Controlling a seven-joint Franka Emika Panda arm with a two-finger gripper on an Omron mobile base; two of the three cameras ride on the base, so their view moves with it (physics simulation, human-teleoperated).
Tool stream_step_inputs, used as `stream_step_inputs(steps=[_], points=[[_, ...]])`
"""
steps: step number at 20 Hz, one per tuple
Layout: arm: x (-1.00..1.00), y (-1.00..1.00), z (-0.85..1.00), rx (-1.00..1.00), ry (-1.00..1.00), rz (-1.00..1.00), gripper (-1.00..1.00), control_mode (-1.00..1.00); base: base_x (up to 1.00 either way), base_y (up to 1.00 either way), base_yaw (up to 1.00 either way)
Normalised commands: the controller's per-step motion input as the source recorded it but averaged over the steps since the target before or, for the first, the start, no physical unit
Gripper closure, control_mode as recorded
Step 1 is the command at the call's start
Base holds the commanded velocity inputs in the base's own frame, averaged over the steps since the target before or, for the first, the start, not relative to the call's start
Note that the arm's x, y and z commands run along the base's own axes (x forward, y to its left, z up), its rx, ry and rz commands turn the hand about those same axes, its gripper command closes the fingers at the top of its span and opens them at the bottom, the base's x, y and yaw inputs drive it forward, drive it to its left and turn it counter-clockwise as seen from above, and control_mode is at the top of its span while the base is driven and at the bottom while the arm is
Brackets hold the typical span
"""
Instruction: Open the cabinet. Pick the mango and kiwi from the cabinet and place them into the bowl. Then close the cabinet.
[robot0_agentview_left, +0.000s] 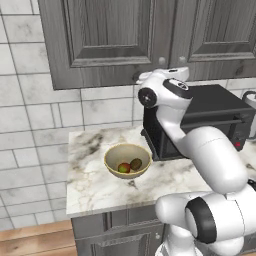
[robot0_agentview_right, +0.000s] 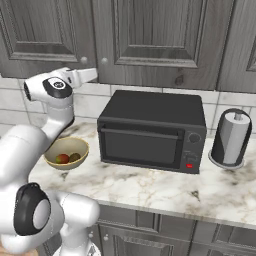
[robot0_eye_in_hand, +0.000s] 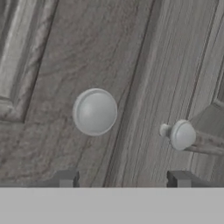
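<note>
- The claw (robot0_eye_in_hand: 122, 178) hangs released, empty, before the shut cabinet (robot0_agentview_left: 115, 35), one knob (robot0_eye_in_hand: 95, 111) at nine o'clock.
- Mango (robot0_agentview_left: 123, 167) and kiwi (robot0_agentview_left: 135, 163) lie in the bowl (robot0_agentview_left: 114, 154) on the tabletop (robot0_agentview_left: 90, 187), evidently delivered.

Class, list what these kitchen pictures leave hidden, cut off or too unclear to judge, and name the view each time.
- Cabinet inside: shut doors hide it, both base views.
- Pincer in the hand view: just the fingertips show, so touch on the knob is unclear.
- Toaster oven: the arm covers its front, left base view.
- Paper towel roll: the picture's edge cuts it off, left base view.
</note>
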Motion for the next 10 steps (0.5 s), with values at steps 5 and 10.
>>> stream_step_inputs(steps=[5, 10], points=[[0.38, -0.11, 0.0, 0.05, 0.11, 0.07, -1.0, -1.0, 0.0, 0.0, 0.0], [0.36, -0.19, 0.0, 0.06, 0.12, 0.09, -1.0, -1.0, 0.0, 0.0, 0.0]])
